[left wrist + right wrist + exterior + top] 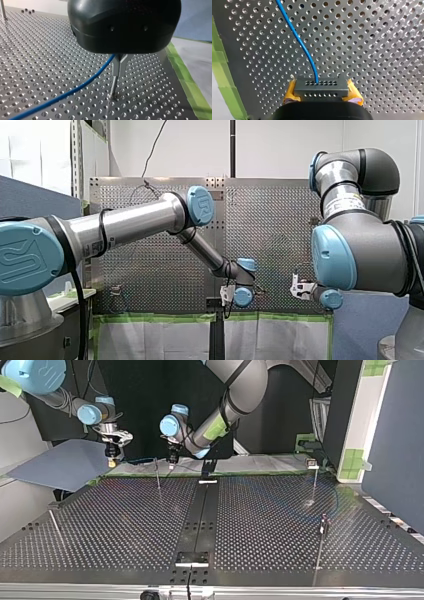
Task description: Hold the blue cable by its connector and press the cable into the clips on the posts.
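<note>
Front view: my left gripper [227, 295] and my right gripper [299, 289] are held low, close together, at near edge of perforated table [150, 270].

Top view: blue cable [140, 460] is strung between them, just beside post [158, 474].

Left wrist view: metal fingers [117, 66] are seen pressed together on cable, likely as guide.

Right wrist view: connector [321, 88] is pinched between yellow pads [289, 93], so cable end can be steered.

A robotics lab is showing here: my left arm [130, 222] and my right arm [360, 245] are working at a perforated metal desk [125, 525] edged with green tape [165, 318], a grey-blue partition [395, 445] standing alongside.
</note>
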`<act>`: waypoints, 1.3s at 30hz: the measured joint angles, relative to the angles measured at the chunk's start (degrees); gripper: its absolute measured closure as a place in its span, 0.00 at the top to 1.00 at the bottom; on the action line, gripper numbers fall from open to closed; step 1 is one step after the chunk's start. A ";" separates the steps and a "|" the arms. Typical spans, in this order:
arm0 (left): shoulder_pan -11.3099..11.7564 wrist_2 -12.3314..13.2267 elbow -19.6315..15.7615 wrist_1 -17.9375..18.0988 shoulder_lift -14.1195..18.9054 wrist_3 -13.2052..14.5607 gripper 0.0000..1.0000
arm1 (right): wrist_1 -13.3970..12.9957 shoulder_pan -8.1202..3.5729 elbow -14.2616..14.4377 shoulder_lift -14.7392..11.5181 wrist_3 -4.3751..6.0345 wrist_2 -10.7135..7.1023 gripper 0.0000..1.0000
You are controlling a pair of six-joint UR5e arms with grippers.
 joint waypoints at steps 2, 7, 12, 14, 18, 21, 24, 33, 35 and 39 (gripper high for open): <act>0.20 0.08 0.08 -0.05 0.00 -0.01 0.00 | 0.00 -0.05 -0.13 0.02 0.05 0.02 0.00; 0.73 0.83 0.78 -0.01 -0.06 -0.03 0.00 | -0.09 -0.07 -0.46 0.14 -0.01 -0.03 0.00; 1.19 1.71 1.91 -0.02 -0.17 -0.49 0.00 | 0.04 0.21 -1.55 1.30 -0.37 -0.53 0.00; 1.31 1.95 2.46 -0.03 -0.50 -0.91 0.00 | 0.70 0.26 -2.43 2.17 -0.99 -0.51 0.00; 1.37 2.11 3.08 -0.19 -0.99 -1.28 0.00 | 2.38 0.25 -4.21 3.63 -2.39 -0.31 0.00; 1.52 2.17 4.22 -1.27 -2.11 -1.43 0.00 | 3.35 0.03 -5.26 4.03 -2.59 -0.21 0.00; 1.87 2.32 5.72 -2.94 -3.81 -1.51 0.00 | 3.79 -0.27 -6.30 4.14 -2.23 -0.11 0.00; 3.07 2.54 6.12 -6.39 -6.07 -1.55 0.00 | 4.83 -0.61 -8.94 4.18 -1.32 -0.04 0.00; 3.21 2.55 6.63 -6.67 -6.09 -1.50 0.00 | 4.81 -0.70 -9.23 4.19 -0.93 -0.04 0.00; 3.15 2.55 8.28 -7.32 -6.09 -1.42 0.00 | 4.89 -0.84 -9.73 4.18 -0.51 -0.11 0.00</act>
